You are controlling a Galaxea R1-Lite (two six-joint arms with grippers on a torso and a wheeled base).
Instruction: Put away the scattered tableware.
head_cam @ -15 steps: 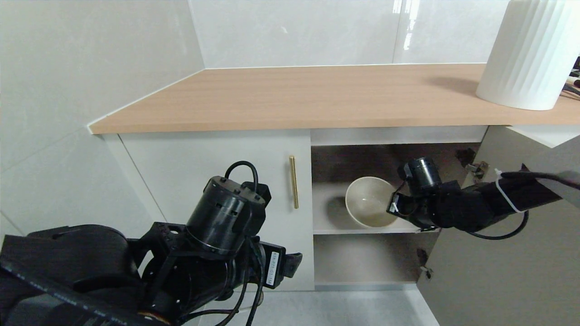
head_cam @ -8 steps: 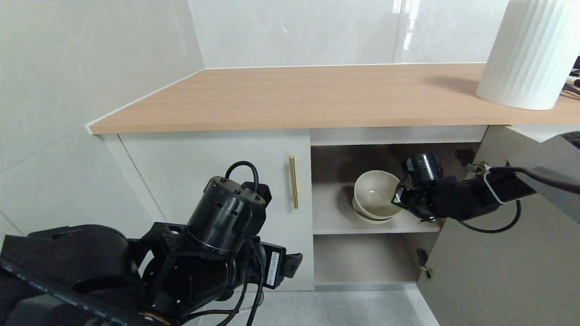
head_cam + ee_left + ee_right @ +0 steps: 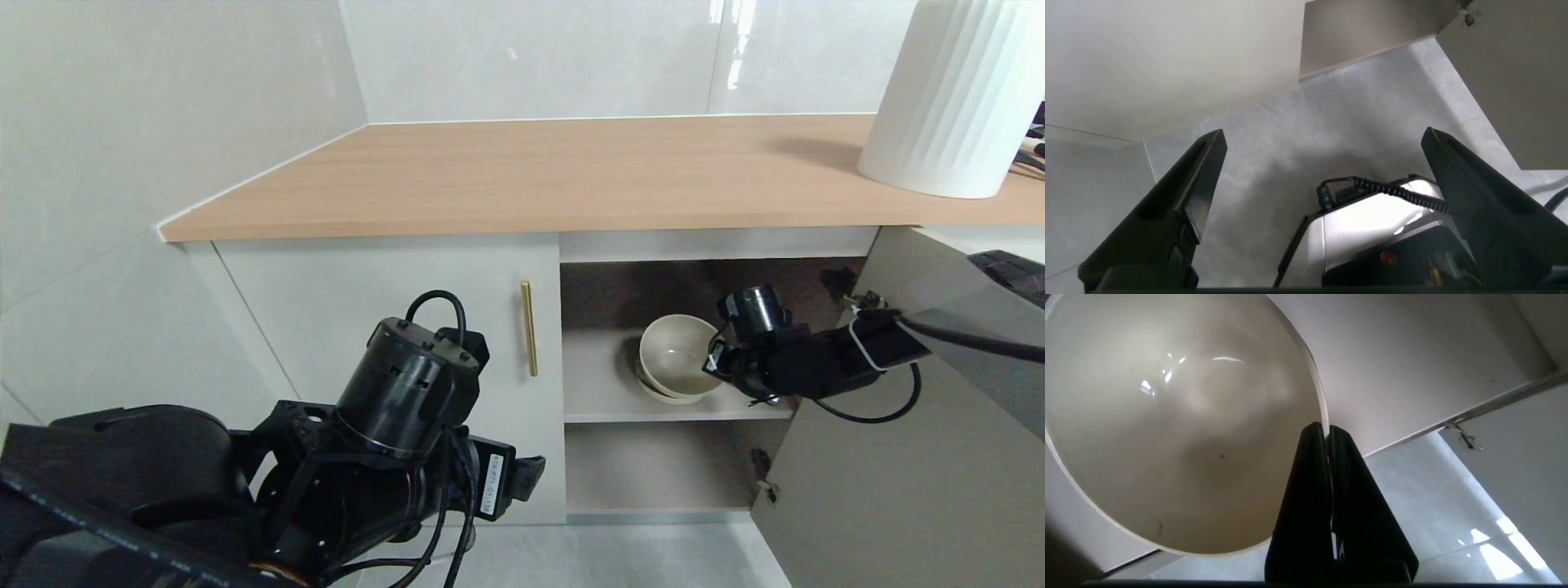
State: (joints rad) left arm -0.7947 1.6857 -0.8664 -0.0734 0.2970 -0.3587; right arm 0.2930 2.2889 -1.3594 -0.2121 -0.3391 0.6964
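Observation:
A cream bowl (image 3: 674,353) sits tilted on top of another bowl (image 3: 653,387) on the upper shelf of the open cabinet (image 3: 604,392). My right gripper (image 3: 715,359) is shut on the top bowl's rim at its right side. The right wrist view has the bowl (image 3: 1176,408) close up, with the black fingers (image 3: 1327,498) pinched on its rim. My left gripper (image 3: 1323,204) hangs low at the left, in front of the closed cabinet door, open over the grey floor with nothing between its fingers.
The cabinet's right door (image 3: 898,457) stands open beside my right arm. The left door (image 3: 392,302) is closed, with a gold handle (image 3: 528,328). A white ribbed container (image 3: 955,98) stands at the right of the wooden countertop (image 3: 531,175). The lower shelf (image 3: 653,465) is bare.
My right gripper carried the bowl deeper into the cabinet and lowered it onto the bowl standing on the shelf. The left arm has stayed still.

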